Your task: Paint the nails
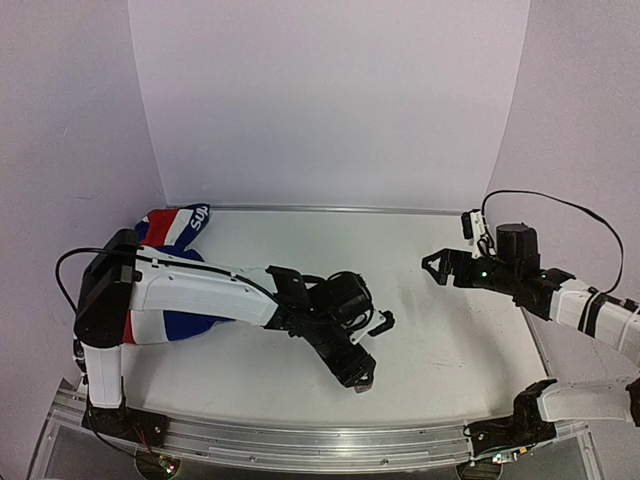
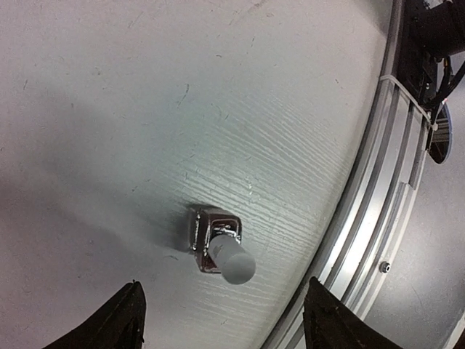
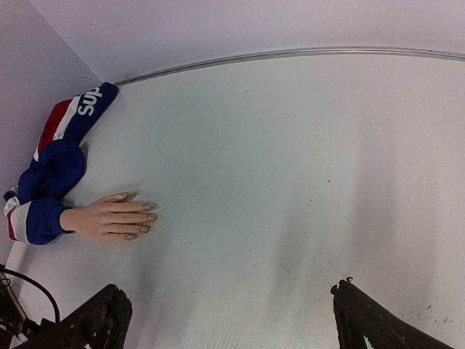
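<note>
Because the polish bottle (image 2: 218, 247) is capped and unheld, treat painting as not begun. The nails (image 3: 149, 216) tip the mannequin hand (image 3: 109, 219); the bottle stands well apart from that hand. The left gripper (image 2: 221, 320), straddling the bottle, and the right gripper (image 3: 232, 313) both gape empty. Count one hand, one bottle, two grippers; nails too small to count.
</note>
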{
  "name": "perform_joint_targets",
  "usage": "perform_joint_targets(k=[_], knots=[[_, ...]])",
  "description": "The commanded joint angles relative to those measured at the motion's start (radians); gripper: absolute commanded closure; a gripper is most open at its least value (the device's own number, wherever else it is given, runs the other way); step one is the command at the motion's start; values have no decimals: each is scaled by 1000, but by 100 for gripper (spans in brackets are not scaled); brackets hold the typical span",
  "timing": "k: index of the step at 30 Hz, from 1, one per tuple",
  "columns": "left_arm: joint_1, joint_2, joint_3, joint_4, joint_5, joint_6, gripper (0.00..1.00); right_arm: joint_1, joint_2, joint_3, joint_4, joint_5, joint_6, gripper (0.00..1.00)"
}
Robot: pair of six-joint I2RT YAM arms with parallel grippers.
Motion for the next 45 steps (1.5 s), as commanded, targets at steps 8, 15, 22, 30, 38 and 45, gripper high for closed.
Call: perform_joint_targets(k=[8,15,22,30,38,45], knots=[[-39,109,183,-116,-115,57,50,12,-15,2,26,-9,4,2],[-42,149,230,-142,-104,78,61,13,-17,-5,20,4,-3,2],[-42,162,243,-152,-93,88,70,12,-8,2,15,9,-11,2],[-42,133,222,-152,-120,84,88,13,16,4,23,-6,-29,2],[71,-67,100,-136,-134,84,100,18,41,-10,70,-91,-79,2],[264,-279,-58,-43,68,76,100,103,192,26,226,-317,-58,2]])
